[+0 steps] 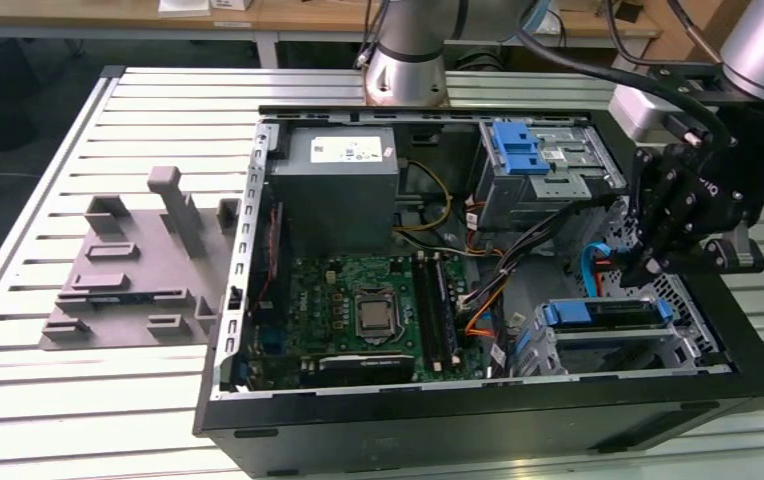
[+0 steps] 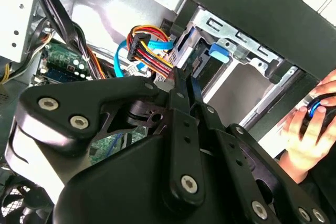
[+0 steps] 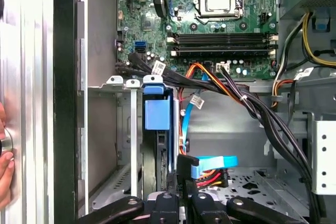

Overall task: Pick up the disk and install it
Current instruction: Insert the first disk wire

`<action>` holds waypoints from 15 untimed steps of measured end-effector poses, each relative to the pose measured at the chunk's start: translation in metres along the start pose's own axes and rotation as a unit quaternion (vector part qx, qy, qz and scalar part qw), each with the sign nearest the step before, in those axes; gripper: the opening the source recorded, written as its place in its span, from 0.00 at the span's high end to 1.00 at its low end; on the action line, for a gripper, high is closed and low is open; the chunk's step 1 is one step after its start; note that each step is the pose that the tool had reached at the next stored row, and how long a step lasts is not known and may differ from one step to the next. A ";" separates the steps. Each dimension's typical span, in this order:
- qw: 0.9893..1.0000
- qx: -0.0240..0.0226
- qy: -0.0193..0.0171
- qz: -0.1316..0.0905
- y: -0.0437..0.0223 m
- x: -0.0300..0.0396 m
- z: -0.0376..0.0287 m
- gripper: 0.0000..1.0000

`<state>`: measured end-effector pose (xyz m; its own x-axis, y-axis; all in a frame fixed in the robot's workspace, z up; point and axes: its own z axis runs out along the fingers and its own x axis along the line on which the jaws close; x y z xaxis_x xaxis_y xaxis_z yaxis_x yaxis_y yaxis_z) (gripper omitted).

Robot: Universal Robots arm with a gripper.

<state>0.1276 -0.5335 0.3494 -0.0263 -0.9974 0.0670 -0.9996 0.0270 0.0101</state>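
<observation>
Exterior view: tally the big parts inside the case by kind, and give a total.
Power supply: 1
Motherboard: 1
Drive cages: 2
Disk, in the lower cage: 1
Bare blue clip, on the upper cage: 1
Total: 6

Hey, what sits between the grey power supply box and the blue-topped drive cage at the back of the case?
In the exterior view, a bundle of yellow and black cables lies between the power supply and the drive cage.

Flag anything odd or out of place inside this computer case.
Loose blue-ended cable hangs unplugged over the case floor beside the drive cage, near the gripper. A person's hand rests by the case's outer edge. Nothing looks damaged.
</observation>
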 end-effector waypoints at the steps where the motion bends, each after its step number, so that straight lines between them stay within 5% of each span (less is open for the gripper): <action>1: 1.000 -0.001 0.000 0.000 0.0000 0.0009 0.0007 0.84; 7: 1.000 -0.007 -0.002 0.002 -0.0005 0.0054 0.0059 0.84; 15: 1.000 -0.007 -0.002 0.003 -0.0017 0.0080 0.0074 0.84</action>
<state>0.1290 -0.5420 0.3425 -0.0332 -0.9975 0.0622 -0.9991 0.0347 0.0237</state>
